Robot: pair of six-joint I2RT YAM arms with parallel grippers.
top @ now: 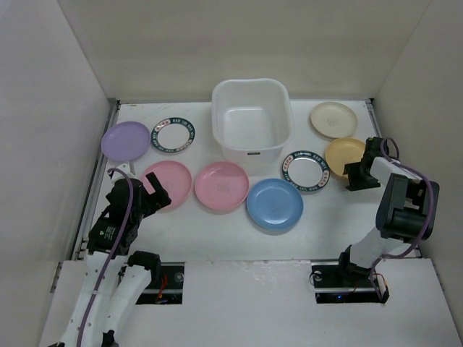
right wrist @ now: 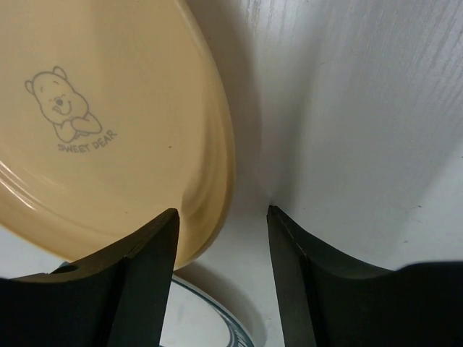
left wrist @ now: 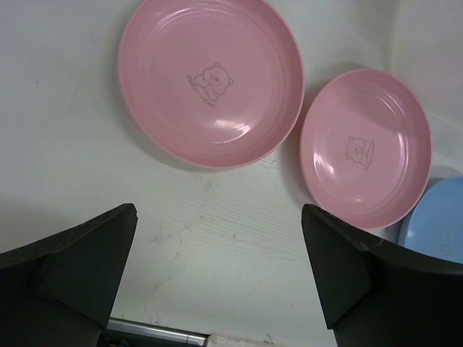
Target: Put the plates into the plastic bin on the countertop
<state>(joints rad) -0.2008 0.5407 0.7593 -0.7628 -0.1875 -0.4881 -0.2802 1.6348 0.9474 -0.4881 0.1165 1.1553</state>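
Observation:
The plastic bin (top: 252, 119) stands at the back middle of the countertop (top: 217, 231), and nothing shows inside it. Around it lie a lilac plate (top: 125, 139), two white dark-rimmed plates (top: 173, 135) (top: 305, 170), two pink plates (top: 168, 183) (top: 221, 186), a blue plate (top: 274, 204), an orange plate (top: 341, 153) and a cream plate (top: 333, 119). My left gripper (top: 152, 195) is open and empty, just near of the left pink plate (left wrist: 210, 79). My right gripper (top: 358, 175) is open. It straddles the rim of the orange plate (right wrist: 108, 123), with one finger over the plate and one outside it.
White walls close in the countertop on the left, back and right. The right wall (right wrist: 376, 108) stands close beside my right gripper. A patterned plate's rim (right wrist: 210, 322) lies just below the orange plate in the right wrist view. The second pink plate (left wrist: 365, 148) and the blue plate (left wrist: 438, 224) lie right of my left gripper.

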